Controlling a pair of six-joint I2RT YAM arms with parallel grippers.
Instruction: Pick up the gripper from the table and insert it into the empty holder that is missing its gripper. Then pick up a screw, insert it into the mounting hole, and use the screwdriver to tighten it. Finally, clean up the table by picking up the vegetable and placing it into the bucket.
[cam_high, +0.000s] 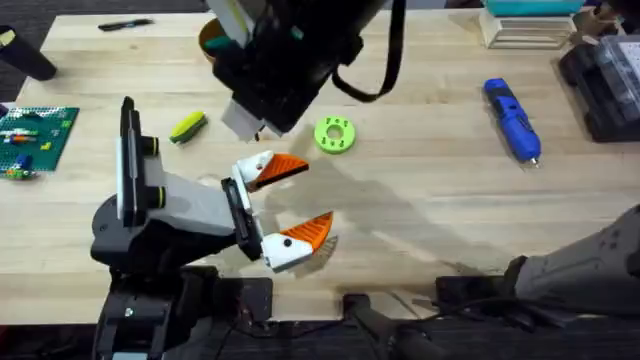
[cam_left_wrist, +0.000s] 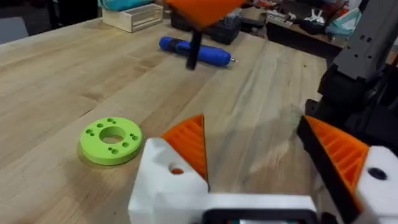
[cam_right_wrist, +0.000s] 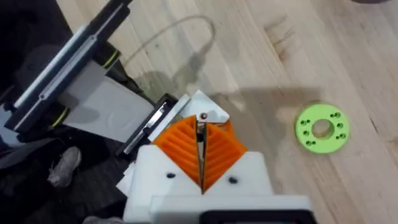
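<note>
The right gripper (cam_right_wrist: 201, 165), orange ribbed pads pressed together on what may be a thin screw, hangs over the spread left gripper's (cam_high: 290, 205) white plastic holder (cam_high: 252, 168).

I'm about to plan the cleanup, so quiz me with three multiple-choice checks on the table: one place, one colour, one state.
1. Where is the vegetable?
A. in the bucket
B. on the table, left of the round disc in the overhead view
C. held by a gripper

2. What colour is the screwdriver?
A. blue
B. red
C. white

3. How is the left gripper?
A. shut on the disc
B. shut on nothing
C. open

Answers:
1 B: it lies on bare wood beside the disc.
2 A: its body is bright blue, seen in the overhead and left wrist views.
3 C: its two orange-padded fingers stand wide apart with nothing between them.
</note>
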